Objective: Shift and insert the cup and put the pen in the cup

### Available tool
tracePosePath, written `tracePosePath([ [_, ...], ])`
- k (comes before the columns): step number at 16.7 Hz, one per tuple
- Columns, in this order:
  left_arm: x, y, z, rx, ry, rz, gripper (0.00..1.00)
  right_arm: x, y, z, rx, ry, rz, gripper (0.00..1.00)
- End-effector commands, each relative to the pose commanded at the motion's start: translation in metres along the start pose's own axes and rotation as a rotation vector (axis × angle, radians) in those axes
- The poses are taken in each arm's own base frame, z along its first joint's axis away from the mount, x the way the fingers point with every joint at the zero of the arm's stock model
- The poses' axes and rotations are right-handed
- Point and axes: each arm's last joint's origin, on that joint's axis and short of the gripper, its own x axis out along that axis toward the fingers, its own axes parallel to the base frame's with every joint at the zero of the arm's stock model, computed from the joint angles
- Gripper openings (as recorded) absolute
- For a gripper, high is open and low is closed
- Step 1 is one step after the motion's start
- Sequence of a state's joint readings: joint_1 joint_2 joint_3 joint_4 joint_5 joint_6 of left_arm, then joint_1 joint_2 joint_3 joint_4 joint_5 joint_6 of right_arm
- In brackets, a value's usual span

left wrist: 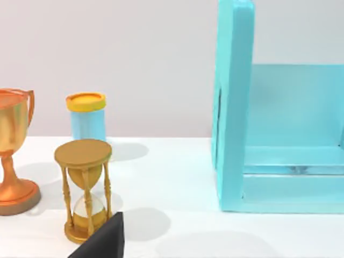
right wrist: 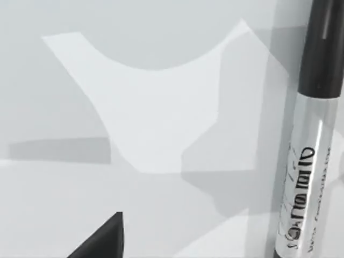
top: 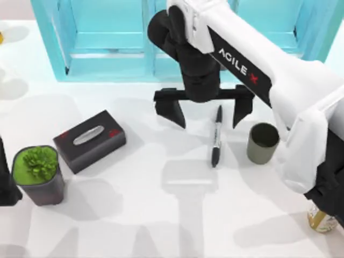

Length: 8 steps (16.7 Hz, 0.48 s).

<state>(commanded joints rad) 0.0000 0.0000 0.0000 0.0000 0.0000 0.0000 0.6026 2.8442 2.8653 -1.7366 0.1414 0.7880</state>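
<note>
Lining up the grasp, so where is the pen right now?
In the top view the pen lies flat on the table right of centre, just left of the cup, between the fingers of the open right hand above it.

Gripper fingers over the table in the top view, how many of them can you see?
2, both on the right gripper, spread wide open. One finger hangs above bare table left of the pen; the other hangs between the pen and the cup.
</note>
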Motion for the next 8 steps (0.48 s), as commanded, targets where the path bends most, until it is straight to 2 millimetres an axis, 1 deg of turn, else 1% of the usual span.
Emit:
tracePosePath([
  [8, 0.000, 0.000, 0.000, 0.000, 0.000, 0.000, 1.00, 0.025, 0.001, 0.002, 0.001, -0.003, 0.003, 1.00],
])
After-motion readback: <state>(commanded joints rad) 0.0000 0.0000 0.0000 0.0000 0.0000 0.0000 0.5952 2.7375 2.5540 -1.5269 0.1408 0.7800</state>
